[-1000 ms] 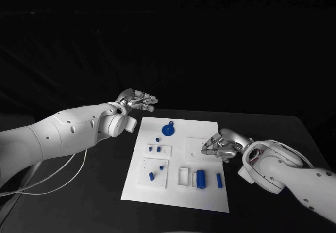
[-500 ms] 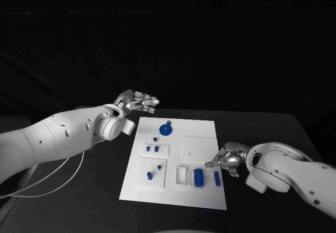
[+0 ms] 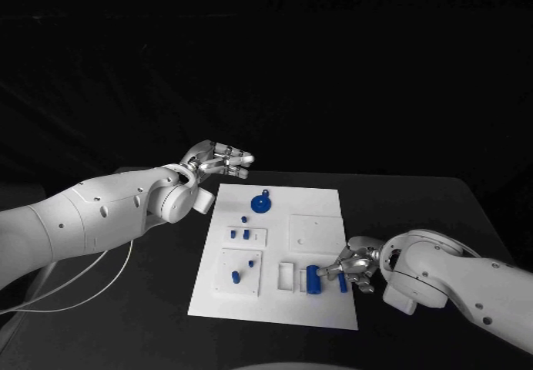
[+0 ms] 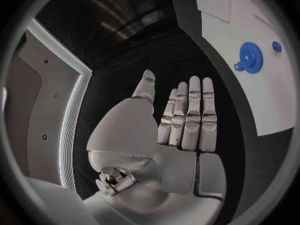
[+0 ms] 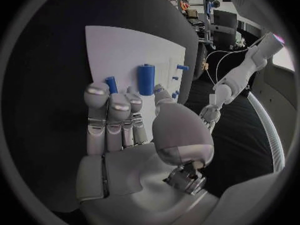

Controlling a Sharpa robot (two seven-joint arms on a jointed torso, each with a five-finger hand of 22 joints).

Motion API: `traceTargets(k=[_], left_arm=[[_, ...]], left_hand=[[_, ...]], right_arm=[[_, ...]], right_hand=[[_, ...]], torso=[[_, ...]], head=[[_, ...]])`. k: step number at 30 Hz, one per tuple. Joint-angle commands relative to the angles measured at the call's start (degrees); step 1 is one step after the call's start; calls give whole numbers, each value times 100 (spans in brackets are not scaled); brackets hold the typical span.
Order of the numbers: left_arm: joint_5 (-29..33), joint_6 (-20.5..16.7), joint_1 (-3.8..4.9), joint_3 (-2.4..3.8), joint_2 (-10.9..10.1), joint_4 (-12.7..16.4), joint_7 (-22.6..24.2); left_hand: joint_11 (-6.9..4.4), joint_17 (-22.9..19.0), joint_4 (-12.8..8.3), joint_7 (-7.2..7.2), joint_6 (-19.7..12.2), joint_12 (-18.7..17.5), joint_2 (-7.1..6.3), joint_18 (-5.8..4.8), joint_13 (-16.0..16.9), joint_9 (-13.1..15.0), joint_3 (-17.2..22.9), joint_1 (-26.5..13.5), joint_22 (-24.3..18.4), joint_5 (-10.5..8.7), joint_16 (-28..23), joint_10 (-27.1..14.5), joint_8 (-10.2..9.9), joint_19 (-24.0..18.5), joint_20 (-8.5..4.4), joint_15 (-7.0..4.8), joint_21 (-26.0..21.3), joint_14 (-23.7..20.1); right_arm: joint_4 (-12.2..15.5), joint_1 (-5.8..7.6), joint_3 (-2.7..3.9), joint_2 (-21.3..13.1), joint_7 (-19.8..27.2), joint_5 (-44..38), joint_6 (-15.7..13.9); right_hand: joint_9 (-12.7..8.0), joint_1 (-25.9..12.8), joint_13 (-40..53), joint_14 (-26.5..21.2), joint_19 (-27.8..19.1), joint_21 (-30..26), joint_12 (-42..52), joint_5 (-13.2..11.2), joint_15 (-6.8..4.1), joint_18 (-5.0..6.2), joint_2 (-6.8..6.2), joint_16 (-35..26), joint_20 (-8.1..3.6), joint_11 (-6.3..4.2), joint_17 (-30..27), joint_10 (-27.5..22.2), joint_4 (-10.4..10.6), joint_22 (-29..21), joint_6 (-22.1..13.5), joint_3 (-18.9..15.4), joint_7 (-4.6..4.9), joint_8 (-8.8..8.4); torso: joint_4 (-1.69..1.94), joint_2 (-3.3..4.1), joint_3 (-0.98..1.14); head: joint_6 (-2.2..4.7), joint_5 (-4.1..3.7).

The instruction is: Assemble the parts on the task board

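Under the right hand (image 3: pixel 353 266) lies the white board (image 3: pixel 311 208), its right edge beneath the fingers. That hand hovers with fingers loosely apart, holding nothing, tips just beside a thick blue cylinder (image 3: pixel 314 279) and a thin blue peg (image 3: pixel 341 280) closer to the palm. These two lie close together, so a reach for one could knock or roll the other off. Off past the far left corner, the left hand (image 3: pixel 220 159) hangs flat and empty.
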Motion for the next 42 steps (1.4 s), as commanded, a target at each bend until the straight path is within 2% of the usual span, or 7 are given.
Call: traceTargets(k=[1,18,27,37,38,40,42], left_arm=[[-27,150,1,3,12,25,119],[-64,235,1,3,37,56,75],[-80,225,1,3,42,61,53],[-81,232,1,3,40,68,12],[-81,231,1,3,40,69,7],[-81,227,2,3,38,70,-5],[-81,227,2,3,36,70,-17]], left_hand=[[-1,5,22,-7,-35,-20,-6,-86,5,6,4,-41,-17,-22,-12,-33,-2,9,24,-13,17,64],[-17,-28,44,-8,-73,-20,2,-151,5,7,8,-72,-128,-19,-14,-44,-1,45,-37,-74,36,283],[-4,-70,43,8,-79,-20,-2,-140,5,6,10,-73,-169,-14,-17,-47,-1,56,-25,-45,43,187],[6,-77,44,23,-96,-20,-14,-129,5,5,15,-73,-188,-13,-16,-62,-4,61,-17,-38,46,169],[6,-77,44,23,-96,-20,-14,-129,5,5,15,-73,-188,-13,-16,-62,-4,61,-17,-38,46,169],[6,-77,44,23,-96,-20,-14,-129,5,5,15,-73,-188,-13,-16,-62,-4,61,-17,-38,46,169],[12,-81,49,29,-94,-20,-11,-123,5,6,26,-72,-199,-10,-17,-71,-1,64,-12,-33,50,159]], right_arm=[[-1,-4,-45,69,-197,54,27],[-205,-3,-389,426,-179,-243,-226],[-348,-3,-529,543,-188,-275,-330],[-441,-3,-590,565,-181,-323,-507],[-440,-3,-592,560,-178,-326,-533],[-426,-3,-594,542,-166,-324,-610],[-395,-3,-596,511,-150,-265,-703]], right_hand=[[12,24,15,43,282,35,-35,26,14,-2,63,-18,47,-1,13,38,15,49,-39,-122,4,-10],[14,89,21,42,283,47,-63,49,25,9,-6,-36,56,14,24,16,-7,77,-138,-319,29,-13],[-8,202,14,47,286,63,-71,71,29,11,22,-47,61,20,31,3,-264,107,-155,-175,42,-14],[-105,312,11,45,288,78,-76,276,21,-6,-120,-56,55,13,45,-7,-653,151,-117,629,50,-16],[-128,469,10,47,289,83,-85,528,8,-9,-100,-56,46,-2,47,-23,-802,155,-98,869,46,-16],[-242,210,14,46,288,87,-93,691,4,-25,-303,-70,33,-10,43,-29,-1071,169,-58,1662,34,-27],[-246,150,11,48,290,84,-98,773,-5,-27,-284,-74,29,-26,42,-25,-1150,172,1,1876,30,-20]], torso=[[-1,6,11],[8,10,7],[7,9,-2],[11,11,-2],[10,12,0],[8,11,0],[3,11,3]], head=[[-12,-7],[-68,-14],[-85,-14],[-97,-11],[-97,-9],[-96,-12],[-96,-11]])
